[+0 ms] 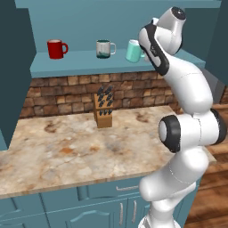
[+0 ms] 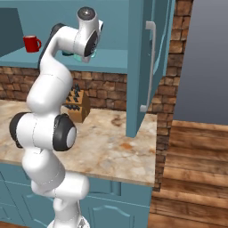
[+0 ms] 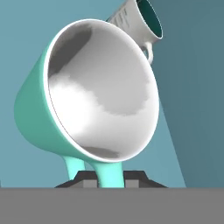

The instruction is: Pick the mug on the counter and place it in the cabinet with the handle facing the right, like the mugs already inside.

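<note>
Mug rides in the hand, up at the cabinet's shelf, right of the grey banded mug.

In the hand view the fingers pinch together on the mint handle, and the white-lined bowl tips up toward the grey mug. The red mug stands further left, and the worktop below holds a knife block. Done well, I judge, this step means levelling the base over bare shelf board, clear of the grey mug, with the handle kept pointing right like its neighbours', then setting it down flat before letting go.
</note>
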